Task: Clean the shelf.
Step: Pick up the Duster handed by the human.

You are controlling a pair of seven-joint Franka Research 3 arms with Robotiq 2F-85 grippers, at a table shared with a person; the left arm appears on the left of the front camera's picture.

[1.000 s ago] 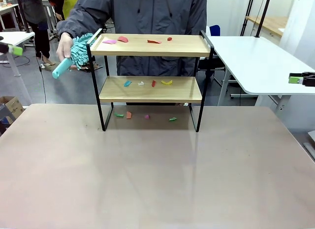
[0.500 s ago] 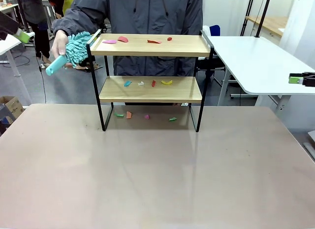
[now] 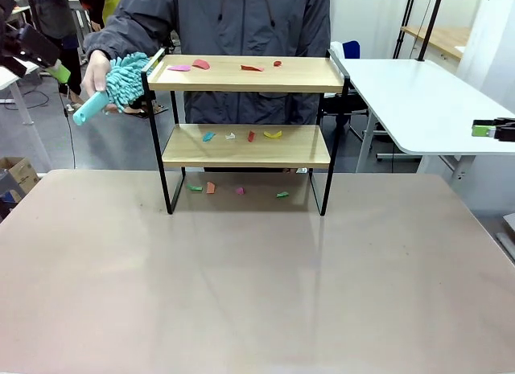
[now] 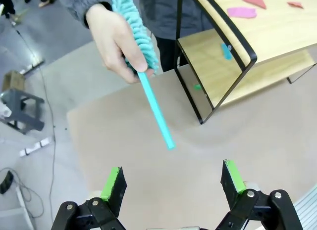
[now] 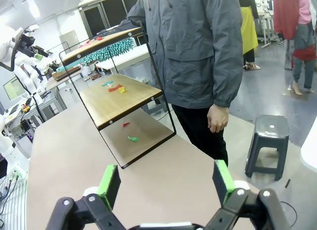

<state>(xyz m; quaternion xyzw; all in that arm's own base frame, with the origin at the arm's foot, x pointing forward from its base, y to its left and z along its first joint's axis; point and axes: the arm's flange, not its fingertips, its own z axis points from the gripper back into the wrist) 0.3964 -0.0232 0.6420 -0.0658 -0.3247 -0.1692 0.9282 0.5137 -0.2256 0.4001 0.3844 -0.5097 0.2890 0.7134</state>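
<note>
The shelf [image 3: 306,75] stands on the table [image 3: 241,293], coloured scraps [image 3: 252,67] on both boards and the tabletop beneath.

The shelf [image 3: 310,75] has light wooden boards in a thin black frame. Its scraps [image 3: 179,67] are pink, red, teal, white and yellow; those on the beige worktop [image 3: 257,285] are green, orange and pink. The duster [image 3: 127,78] is turquoise throughout. The person's jacket [image 3: 241,20] is grey. The left gripper [image 4: 172,180] and right gripper [image 5: 163,183] are black, their fingers [image 4: 113,186] padded green.
</note>
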